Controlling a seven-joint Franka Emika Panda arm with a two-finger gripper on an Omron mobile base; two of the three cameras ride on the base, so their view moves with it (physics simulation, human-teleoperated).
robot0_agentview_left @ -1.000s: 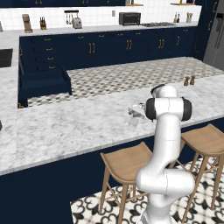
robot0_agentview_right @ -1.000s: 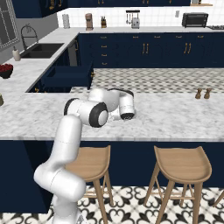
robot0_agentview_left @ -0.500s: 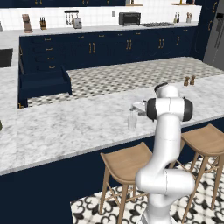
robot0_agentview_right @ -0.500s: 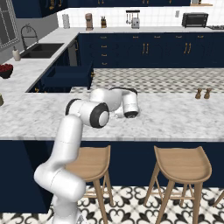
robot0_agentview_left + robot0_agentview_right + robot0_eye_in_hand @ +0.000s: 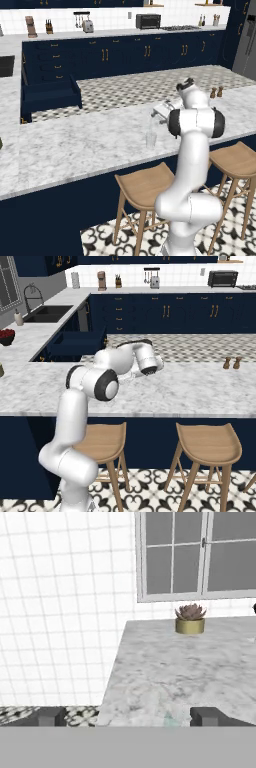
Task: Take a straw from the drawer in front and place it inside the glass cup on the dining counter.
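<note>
Fingers of the gripper are spread wide apart — nothing is pinched between them. The glass cup stands upright on the dining counter, right under the hand, so a straw could drop in. I cannot make out a straw inside — too small to tell.

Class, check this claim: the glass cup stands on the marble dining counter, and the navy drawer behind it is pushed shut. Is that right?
One error: the drawer is pulled open, as the left base view shows. The glass cup does stand on the marble dining counter.
</note>
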